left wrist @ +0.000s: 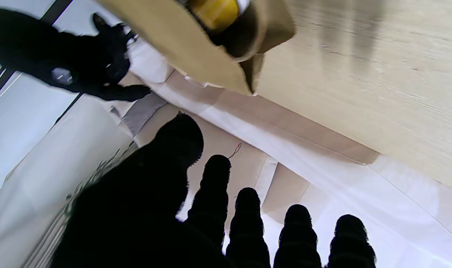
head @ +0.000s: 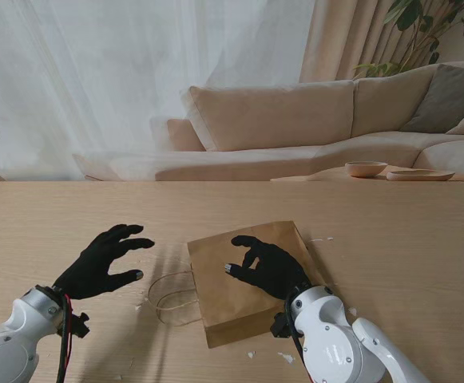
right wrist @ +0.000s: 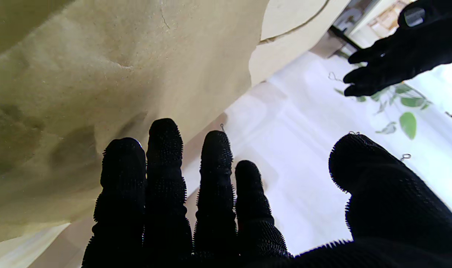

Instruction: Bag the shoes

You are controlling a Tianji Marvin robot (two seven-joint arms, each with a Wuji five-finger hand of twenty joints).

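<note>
A brown paper bag (head: pixel 216 279) lies flat on the wooden table, its cord handles (head: pixel 168 297) pointing toward my left hand. The left wrist view looks into the bag's mouth (left wrist: pixel 244 56), where something yellow (left wrist: pixel 214 11) sits inside; I cannot tell whether it is a shoe. No shoe lies outside the bag. My right hand (head: pixel 267 267) is over the bag, fingers apart and holding nothing; whether it touches the paper (right wrist: pixel 99 74) is unclear. My left hand (head: pixel 104 262) is open above the table, left of the handles, apart from the bag.
Small white scraps (head: pixel 286 357) lie on the table near the bag. Behind the table's far edge stand a beige sofa (head: pixel 295 120) and a low table with a wooden bowl (head: pixel 366 168) and a plate (head: pixel 420 174).
</note>
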